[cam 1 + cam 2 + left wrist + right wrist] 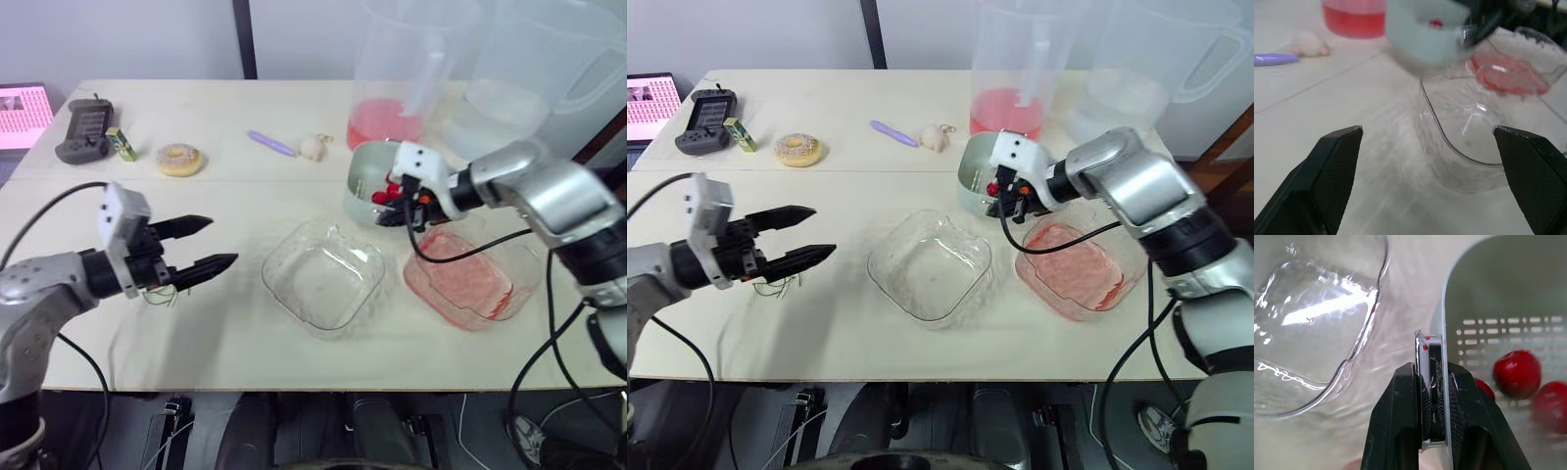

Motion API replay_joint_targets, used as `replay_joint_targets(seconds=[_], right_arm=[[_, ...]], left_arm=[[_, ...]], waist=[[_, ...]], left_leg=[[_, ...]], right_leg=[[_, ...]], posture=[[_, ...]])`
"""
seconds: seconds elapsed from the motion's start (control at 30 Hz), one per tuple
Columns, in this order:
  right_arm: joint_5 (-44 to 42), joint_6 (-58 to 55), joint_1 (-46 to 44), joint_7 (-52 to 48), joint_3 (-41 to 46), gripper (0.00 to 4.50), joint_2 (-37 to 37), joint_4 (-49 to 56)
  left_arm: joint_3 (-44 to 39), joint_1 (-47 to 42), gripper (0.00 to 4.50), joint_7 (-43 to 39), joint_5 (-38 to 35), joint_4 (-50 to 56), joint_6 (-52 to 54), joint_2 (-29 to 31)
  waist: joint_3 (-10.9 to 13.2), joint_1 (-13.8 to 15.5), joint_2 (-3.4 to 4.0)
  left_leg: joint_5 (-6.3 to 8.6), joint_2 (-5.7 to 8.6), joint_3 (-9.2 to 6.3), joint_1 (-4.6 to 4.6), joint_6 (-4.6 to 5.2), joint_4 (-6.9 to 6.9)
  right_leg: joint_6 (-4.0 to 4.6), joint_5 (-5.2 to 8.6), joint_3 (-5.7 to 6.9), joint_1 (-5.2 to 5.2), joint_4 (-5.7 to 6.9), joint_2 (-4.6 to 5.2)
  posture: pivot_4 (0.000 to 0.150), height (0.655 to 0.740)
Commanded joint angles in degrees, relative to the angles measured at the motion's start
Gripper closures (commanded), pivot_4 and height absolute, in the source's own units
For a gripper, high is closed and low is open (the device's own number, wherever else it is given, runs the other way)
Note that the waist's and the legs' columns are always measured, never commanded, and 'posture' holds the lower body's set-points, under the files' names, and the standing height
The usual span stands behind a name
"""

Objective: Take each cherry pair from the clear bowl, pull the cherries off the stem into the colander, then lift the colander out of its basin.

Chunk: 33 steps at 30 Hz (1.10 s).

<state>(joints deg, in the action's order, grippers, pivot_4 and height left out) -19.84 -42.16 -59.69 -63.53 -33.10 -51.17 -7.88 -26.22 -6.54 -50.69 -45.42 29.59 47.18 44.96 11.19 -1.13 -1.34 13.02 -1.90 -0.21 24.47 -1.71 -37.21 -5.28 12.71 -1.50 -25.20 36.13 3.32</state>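
Pale wooden table top, two boards butted together, grey wall behind.

Right claw [1433, 382]: fingers pinched shut on the upright wall of the colander [1498, 284], one finger inside and one outside, just at the rim. The colander stands at the far left corner of the pink basin [470, 284], not seated down in it. I cannot tell whether it hangs or rests on the table.

Left claw [220, 242]: fingers wide apart, holding nothing, hovering over the table to the left of the clear bowl [323, 279]. Bare green stems [157, 294] lie on the table under it.

Judgement: the bowl looks empty, so the pulling is done and the colander lift is the step in hand.
- The hold is on one wall only, so the load hangs off to one side. Keep the wrist level or the cherries will roll to the low edge.
- Move slowly and keep the base clear of the basin rim.
- The plastic wall is thin and the pinch could slip. Use the left claw as a second hold if the colander tips.

Count:
- cherries [1516, 373] in the colander: three seen, more may be hidden
- colander 1, basin 1, clear bowl 1
- big plastic jugs 2: one with pink liquid [397, 69], one clear [549, 59]
- doughnut [180, 159] 1
- purple stick [271, 143] 1
- handheld device [86, 129] 1
- small green box [121, 144] 1
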Motion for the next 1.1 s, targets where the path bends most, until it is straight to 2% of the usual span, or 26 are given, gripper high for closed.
replay_joint_targets(seconds=[0.03, 0.3, 0.37, 0.4, 0.53, 0.6, 0.73, 0.8, 0.9, 1.0, 1.1], right_arm=[[4.4, 4.0, -1.89, -2.63, 1.86, 4.26, 2.58, -3.48], [10.53, 8.2, -0.08, -5.66, 2.76, 4.26, 6.72, -8.79], [10.9, 7.89, -0.14, -5.79, 3.91, 3.22, 7.19, -8.82], [10.27, 7.16, -0.33, -6.41, 5.15, 2.94, 6.85, -7.93], [7.53, 4.65, -0.31, -8.01, 12.36, 1.1, 2.89, -2.5], [5.3, 3.39, 0.87, -9.18, 16.76, 0.03, 0.43, 0.24], [1.72, 1.52, 4.98, -8.04, 26.26, 0.03, -3.67, 3.13], [-0.05, -0.33, 9.94, -5.19, 33.54, 0.03, -6.0, 4.5], [-0.93, -0.24, 21.26, -0.46, 46.74, 0.03, -8.76, 8.25], [-2.21, 0.91, 34.55, 1.57, 61.56, 0.03, -8.24, 11.99], [0.07, 5.52, 48.34, 0.05, 70.37, 0.03, -8.46, 14.45]], left_arm=[[-4.43, 2.91, 0.0, 4.05, -4.02, 5.07, 1.17, -0.61], [-5.2, 6.4, 0.0, 7.63, -4.37, 5.81, 0.4, 1.4], [-4.94, 5.95, 0.0, 7.73, -4.42, 4.9, 0.19, 2.08], [-4.73, 5.31, 0.0, 7.76, -4.78, 4.28, 0.35, 2.44], [-1.73, 0.07, 0.0, 7.91, -5.29, 0.39, 0.62, 3.09], [0.04, -2.17, 0.0, 7.2, -4.77, -1.07, 0.24, 3.54], [4.51, -5.35, 0.0, 5.81, 0.53, -5.37, -3.05, 4.75], [6.33, -7.17, 0.0, 3.92, 3.1, -9.69, -6.74, 4.26], [8.06, -9.82, 0.0, -1.27, 4.05, -16.26, -10.32, 3.86], [11.52, -13.97, 0.0, -3.63, 6.19, -21.24, -12.17, 3.21], [16.03, -16.56, 0.0, -6.72, 10.96, -25.4, -16.07, 3.59]], waist=[[0.0, 0.22, 0.0], [-0.01, 0.2, 0.0], [0.0, 0.15, 0.0], [0.0, 0.14, 0.01], [0.01, 0.45, 0.03], [0.01, 0.45, 0.02], [0.0, 0.39, 0.0], [-0.01, 0.38, -0.01], [-0.02, 0.67, -0.02], [-0.02, 0.89, -0.01], [-0.03, 0.71, 0.0]], left_leg=[[0.0, 0.0, 0.0, -0.03, 0.0, -0.04], [-0.01, 0.01, 0.0, -0.15, -0.02, -0.16], [-0.01, 0.01, 0.01, -0.15, -0.02, -0.14], [-0.01, 0.01, 0.0, -0.15, -0.03, -0.13], [-0.02, 0.01, -0.01, -0.15, -0.03, -0.12], [-0.02, 0.01, -0.02, -0.15, -0.03, -0.13], [-0.01, 0.03, -0.01, -0.15, -0.03, -0.11], [-0.01, 0.03, -0.02, -0.2, -0.03, -0.09], [-0.01, 0.03, -0.02, -0.25, -0.03, -0.08], [-0.02, 0.05, 0.01, -0.22, -0.03, -0.07], [-0.02, 0.06, 0.0, -0.26, -0.03, -0.08]], right_leg=[[0.05, 0.03, 0.0, 0.05, 0.0, 0.0], [0.14, 0.03, 0.01, 0.21, 0.0, 0.0], [0.14, 0.03, 0.0, 0.2, 0.0, -0.01], [0.14, 0.03, 0.0, 0.2, 0.0, -0.01], [0.14, 0.03, 0.01, 0.19, 0.03, -0.03], [0.13, 0.03, 0.01, 0.22, -0.01, -0.03], [0.13, 0.04, 0.01, 0.28, -0.08, -0.01], [0.13, 0.04, 0.01, 0.29, -0.07, -0.02], [0.15, 0.05, 0.02, 0.32, -0.04, -0.02], [0.13, 0.05, 0.0, 0.33, -0.07, -0.01], [0.07, 0.04, -0.01, 0.4, -0.07, -0.01]], posture=[[0.15, 0.7383], [0.15, 0.7383], [0.15, 0.7383], [0.15, 0.7383], [0.15, 0.7383], [0.15, 0.7383], [0.15, 0.7383], [0.15, 0.7383], [0.15, 0.7383], [0.15, 0.7383], [0.15, 0.7383]])
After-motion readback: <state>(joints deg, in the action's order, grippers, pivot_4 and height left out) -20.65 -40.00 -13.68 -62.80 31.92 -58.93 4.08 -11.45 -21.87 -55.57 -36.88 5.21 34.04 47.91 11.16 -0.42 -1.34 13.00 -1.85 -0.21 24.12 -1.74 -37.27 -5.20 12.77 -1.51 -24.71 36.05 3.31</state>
